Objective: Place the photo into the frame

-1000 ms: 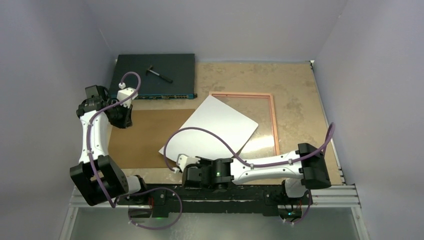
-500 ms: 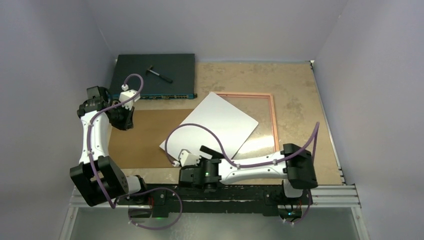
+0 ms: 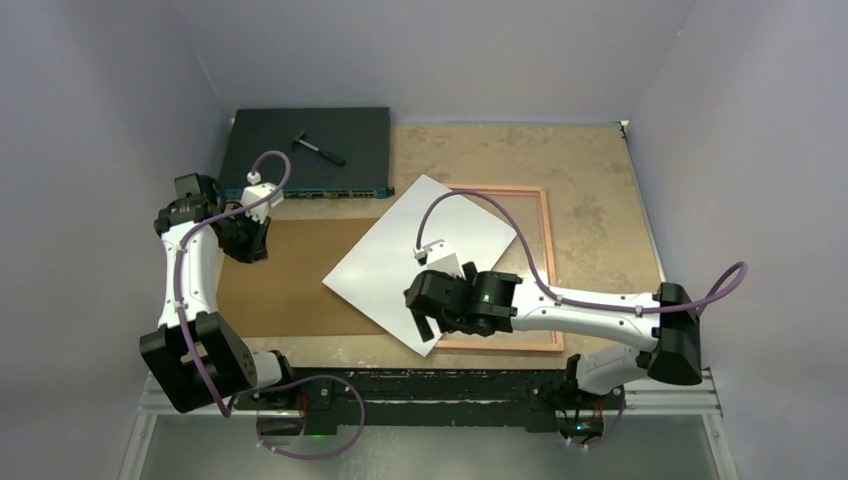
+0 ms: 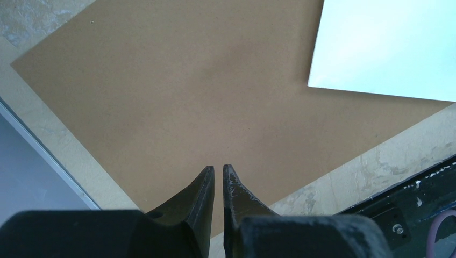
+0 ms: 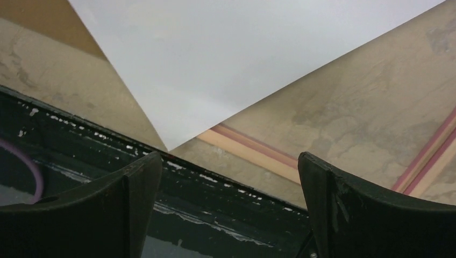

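Note:
The photo lies white back up, skewed, with its right part over the frame's left side and its left corner over the brown backing board. The frame lies flat with its pink border showing at the back, the right and the near side. My right gripper hovers open over the photo's near corner, and nothing is between its fingers. In the right wrist view that corner of the photo overlaps the frame's rail just ahead of the right gripper. My left gripper is shut and empty above the backing board.
A dark flat electronics box sits at the back left with a small hammer-like tool on it. A black rail runs along the table's near edge. Grey walls close in the left, back and right sides.
My right gripper has opened wide and turned above the photo's near corner. The photo has turned slightly. The left arm has hardly moved.

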You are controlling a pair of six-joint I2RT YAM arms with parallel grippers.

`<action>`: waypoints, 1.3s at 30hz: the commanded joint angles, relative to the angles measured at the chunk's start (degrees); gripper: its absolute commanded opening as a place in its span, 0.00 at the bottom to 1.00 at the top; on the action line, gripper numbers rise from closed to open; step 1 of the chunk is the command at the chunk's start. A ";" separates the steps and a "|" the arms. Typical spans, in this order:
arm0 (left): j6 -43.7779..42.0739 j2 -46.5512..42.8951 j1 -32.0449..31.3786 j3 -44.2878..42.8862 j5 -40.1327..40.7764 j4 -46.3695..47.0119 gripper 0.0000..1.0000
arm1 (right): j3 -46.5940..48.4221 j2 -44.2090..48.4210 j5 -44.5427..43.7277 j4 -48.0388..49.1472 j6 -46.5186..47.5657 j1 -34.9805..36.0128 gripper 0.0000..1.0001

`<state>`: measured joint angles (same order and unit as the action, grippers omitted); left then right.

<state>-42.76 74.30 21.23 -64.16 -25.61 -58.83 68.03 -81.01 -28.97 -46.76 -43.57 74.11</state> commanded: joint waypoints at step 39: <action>14.88 14.89 -31.36 12.39 15.63 28.89 0.06 | -43.96 17.48 20.91 54.00 -36.81 -12.13 0.72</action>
<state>-29.30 88.95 -9.85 -52.21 -11.86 -33.32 24.75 -61.71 -10.41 1.50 -79.53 62.54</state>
